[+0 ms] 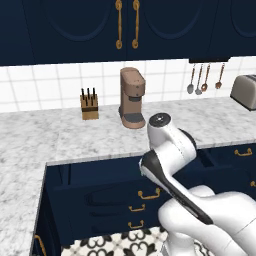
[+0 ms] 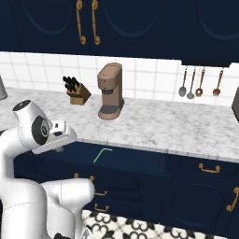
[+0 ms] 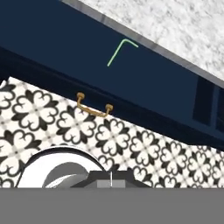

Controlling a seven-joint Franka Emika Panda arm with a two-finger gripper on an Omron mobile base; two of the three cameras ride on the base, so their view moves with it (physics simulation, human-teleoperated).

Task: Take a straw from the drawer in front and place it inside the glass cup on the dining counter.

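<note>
The drawer [image 2: 126, 158], the topmost of its navy stack, stands pulled out from under the marble worktop [image 2: 186, 126], and the straw [image 2: 101, 154] lies flat on its dark floor, alone, its bent end pointing right along the drawer in the right base view. In the hand view the same straw [image 3: 120, 51] shows as a thin green line with its short bend at the upper end, resting on the drawer [image 3: 87, 48] floor just below the worktop's edge. The gripper [image 2: 59, 133] hangs at the end of the white arm, left of the straw and above the near left part of the open drawer, well apart from the straw; its jaws are closed together with nothing between them. Below the open drawer, lower navy drawer fronts carry brass handles [image 3: 93, 109], and a black-and-white patterned floor [image 3: 131, 144] lies in front of the cabinets. On the worktop, against the white tile wall, a brown coffee machine [image 2: 110, 91] stands behind the drawer, with a wooden knife block [image 2: 77, 93] to its left. Further right, spoons and ladles [image 2: 200, 83] hang under the dark upper cabinets [image 2: 140, 23]. In the left base view a toaster [image 1: 246, 91] sits at the far right of the worktop.
</note>
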